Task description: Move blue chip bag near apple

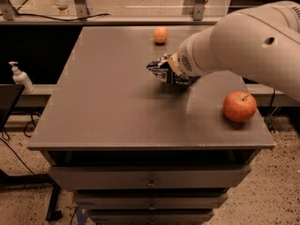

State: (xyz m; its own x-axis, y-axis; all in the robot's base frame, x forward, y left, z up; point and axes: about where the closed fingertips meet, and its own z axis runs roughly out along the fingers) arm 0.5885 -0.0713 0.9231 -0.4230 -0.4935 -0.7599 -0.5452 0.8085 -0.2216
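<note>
The blue chip bag, dark navy foil with white lettering, is held just above the grey table near its middle. My gripper is at the end of the big white arm reaching in from the right and is shut on the blue chip bag; the arm's wrist hides most of the fingers. The apple, red-orange with a thin stem, sits at the table's right front edge, to the right of and nearer than the bag, apart from it.
A smaller pale orange round fruit sits near the table's far edge. A white pump bottle stands on a lower ledge at the left. Drawers run below the table's front edge. Cables lie on the floor at the left.
</note>
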